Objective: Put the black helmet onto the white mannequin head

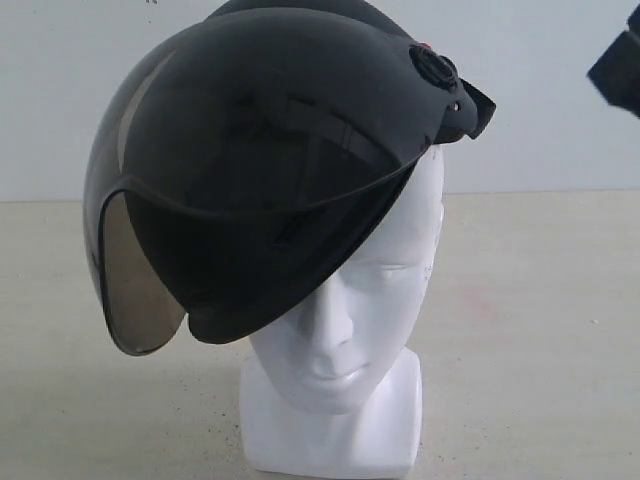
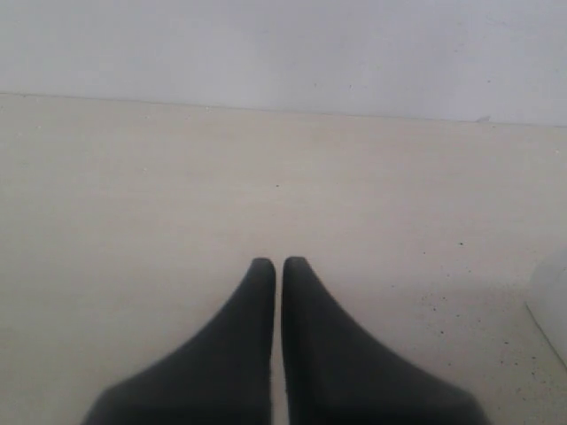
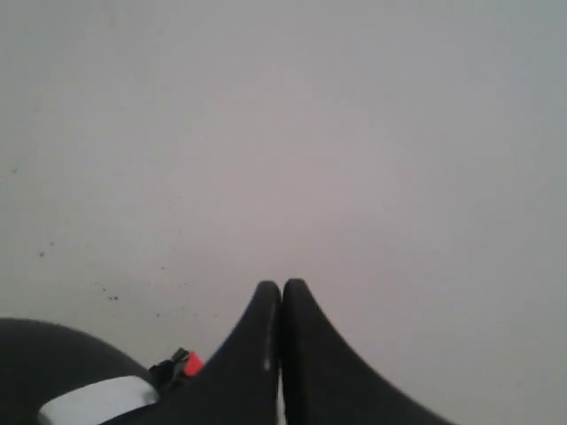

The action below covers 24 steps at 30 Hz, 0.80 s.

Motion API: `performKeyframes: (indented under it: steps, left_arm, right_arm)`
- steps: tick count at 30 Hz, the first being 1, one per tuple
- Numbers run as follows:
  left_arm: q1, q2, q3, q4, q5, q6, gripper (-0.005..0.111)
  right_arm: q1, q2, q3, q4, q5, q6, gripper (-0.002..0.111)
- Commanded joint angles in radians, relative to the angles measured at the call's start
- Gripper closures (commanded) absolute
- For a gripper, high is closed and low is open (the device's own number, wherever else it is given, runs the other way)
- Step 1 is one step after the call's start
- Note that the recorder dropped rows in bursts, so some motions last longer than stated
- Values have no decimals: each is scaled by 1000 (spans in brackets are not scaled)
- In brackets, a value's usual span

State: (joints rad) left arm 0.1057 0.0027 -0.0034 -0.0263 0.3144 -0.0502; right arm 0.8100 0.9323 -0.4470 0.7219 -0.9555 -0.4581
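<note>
The left gripper (image 2: 279, 262) is pressing its two dark fingers together tip to tip, clenched on nothing, and is hovering over the pale speckled counter (image 2: 133, 221). A white sliver (image 2: 554, 305) is showing at the border of that wrist view, cropped too hard to name.

The right gripper (image 3: 282, 285) is likewise holding its fingers closed against each other with nothing between them, and is pointing down at the pale speckled counter. Just beside its fingers the rounded crown of the black helmet (image 3: 53, 354) is showing, with a small red tab (image 3: 191, 361) next to it; the gripper is not touching the shell as far as this view tells.

In the exterior view a dark part of the right arm (image 1: 618, 70) is poking in at the upper right of the frame, well apart from the helmet. The black helmet (image 1: 260, 170) is sitting on the white mannequin head (image 1: 370, 300) in the middle of the frame, tilting down toward the left. Its smoke-tinted visor (image 1: 140, 290) is hanging over the forehead and the eye on the left, and is overhanging the head toward the left edge. The round pivot knob (image 1: 433, 66) is sitting at the upper right of the shell. Nose, mouth and chin are showing below the visor, and the squarish base is standing on the counter (image 1: 540, 330) at the bottom centre.
</note>
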Motion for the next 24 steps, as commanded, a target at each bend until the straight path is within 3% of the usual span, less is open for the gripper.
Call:
performKeyframes:
  steps: [1, 5, 8, 12, 15, 20, 24]
  left_arm:
    - [-5, -3, 3, -12, 0, -9, 102]
    - [-5, -3, 3, -12, 0, -9, 102]
    - [-5, -3, 3, -12, 0, -9, 102]
    - [-5, -3, 3, -12, 0, -9, 102]
    - [-5, -3, 3, -12, 0, -9, 102]
    - [-5, -3, 3, -12, 0, -9, 102]
    - [-5, -3, 3, -12, 0, -9, 102]
  right_arm:
    - [-2, -4, -7, -111, 30, -66, 108]
    - [-2, -4, -7, -22, 59, -92, 108]
    - [-2, -4, -7, -83, 158, -208, 108]
    - [-2, -4, -7, -192, 200, -206, 108]
    - [-2, -4, -7, -173, 171, -186, 108]
    - [-2, -45, -32, 84, 213, -193, 108]
    - [-2, -120, -109, 334, 304, -512, 108]
